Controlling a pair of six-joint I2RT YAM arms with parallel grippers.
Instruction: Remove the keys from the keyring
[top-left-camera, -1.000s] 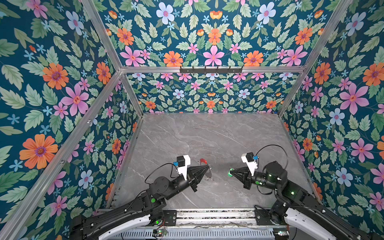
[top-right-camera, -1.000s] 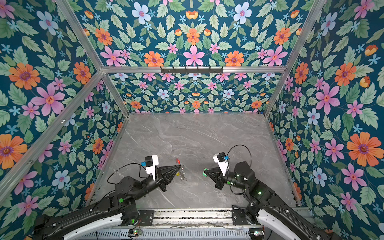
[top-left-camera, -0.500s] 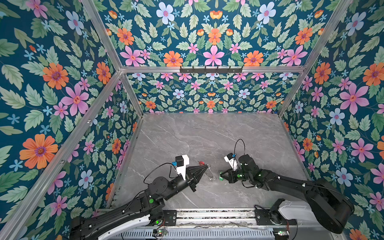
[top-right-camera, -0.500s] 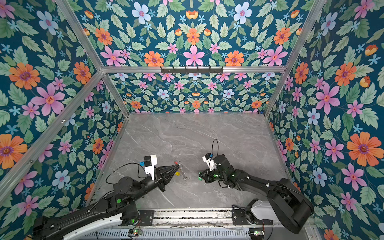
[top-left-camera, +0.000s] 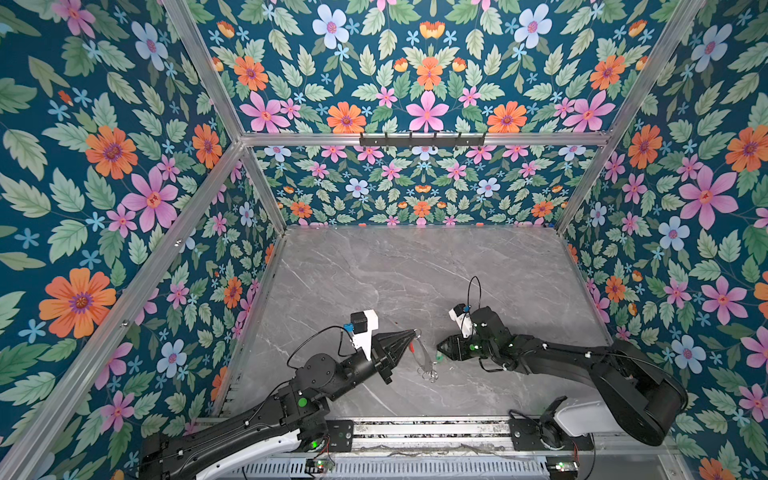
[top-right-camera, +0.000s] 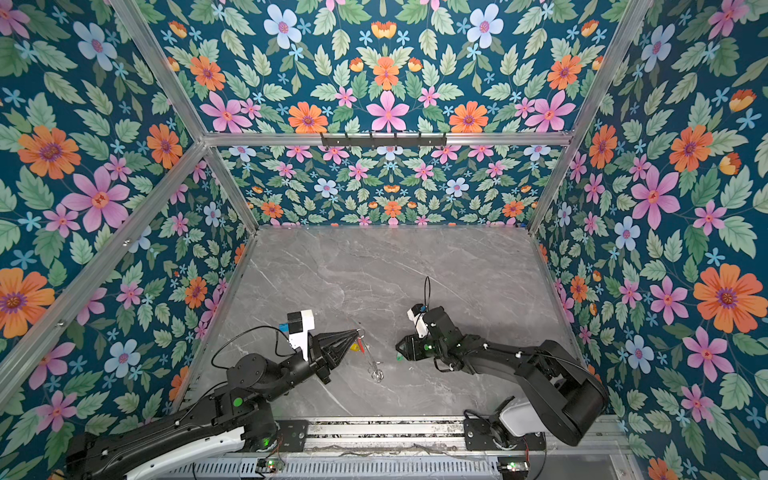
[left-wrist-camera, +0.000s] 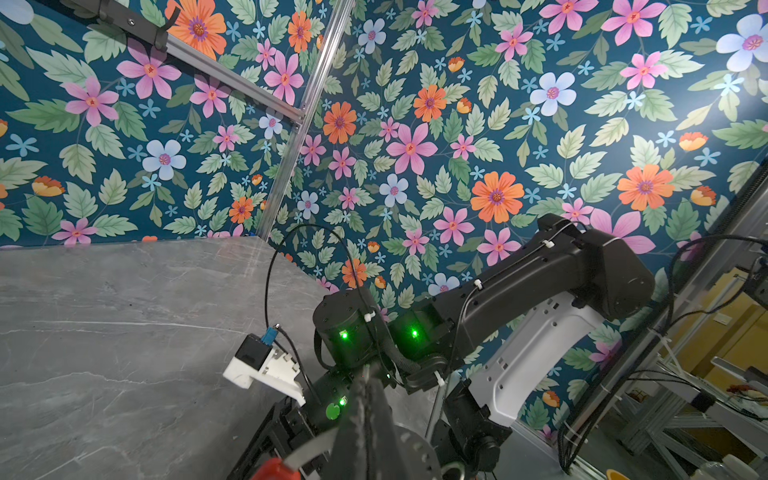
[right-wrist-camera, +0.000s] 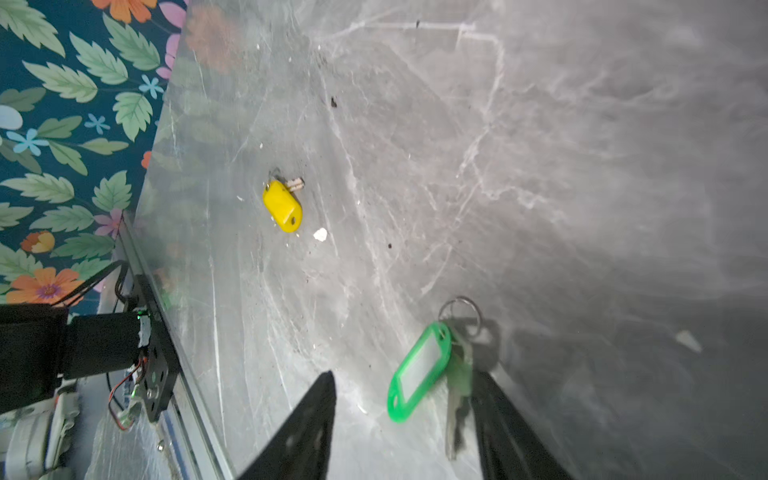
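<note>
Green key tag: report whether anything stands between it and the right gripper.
Nothing visible does. In the right wrist view the green key tag sits inside the gap between the open fingers of the right gripper, with a key and a small metal ring right beside it.

In both top views the table's (top-left-camera: 415, 270) upper half lay bare. Lower down, the left gripper (top-left-camera: 409, 335) and right gripper (top-left-camera: 441, 348) left only a narrow gap, crowded by the keyring (top-left-camera: 424, 358) and green tag (top-left-camera: 439, 356).
</note>
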